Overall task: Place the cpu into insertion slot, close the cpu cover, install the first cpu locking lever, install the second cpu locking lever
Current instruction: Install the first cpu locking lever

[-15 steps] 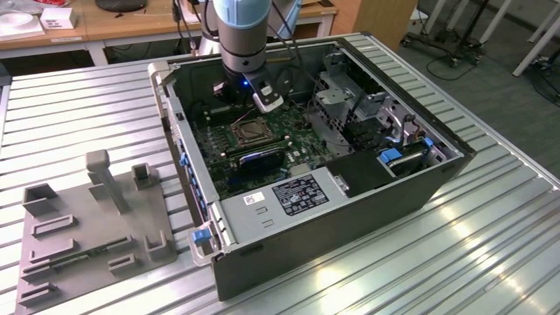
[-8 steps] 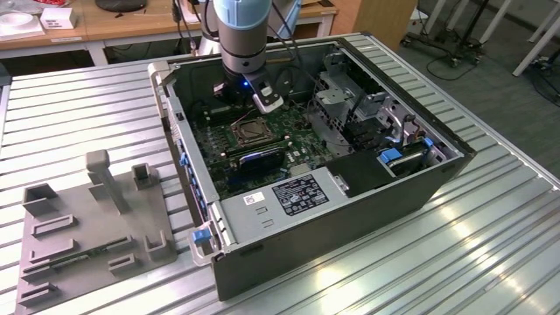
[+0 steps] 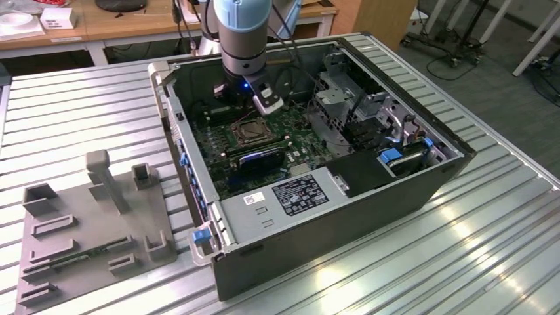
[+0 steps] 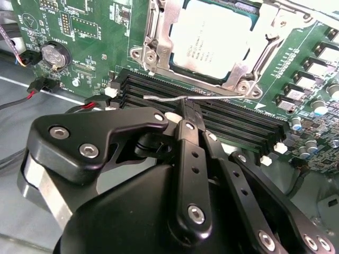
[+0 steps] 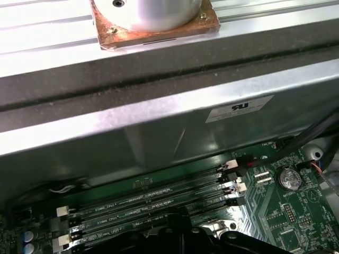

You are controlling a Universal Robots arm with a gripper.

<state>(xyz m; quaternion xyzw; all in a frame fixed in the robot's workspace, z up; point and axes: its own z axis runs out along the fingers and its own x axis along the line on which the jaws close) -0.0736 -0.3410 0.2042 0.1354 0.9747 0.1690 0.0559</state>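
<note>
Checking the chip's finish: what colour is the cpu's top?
The cpu has a pale silvery metal top; clearest in the second wrist view.

Ribbed silver aluminium counter (image 3: 490,262) — bright glare on its slats. Light wooden desks (image 3: 131,26) behind. Grey floor (image 3: 490,72) at the exterior view's right — black wheeled stand base (image 3: 435,47) on it.

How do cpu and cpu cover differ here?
The cpu, a flat square chip with a silvery-tan top, is solid; the cpu cover, a thin silver metal frame, has an open window. The cpu lies underneath; the cpu cover lies over its edges. Both lie flat.
</note>
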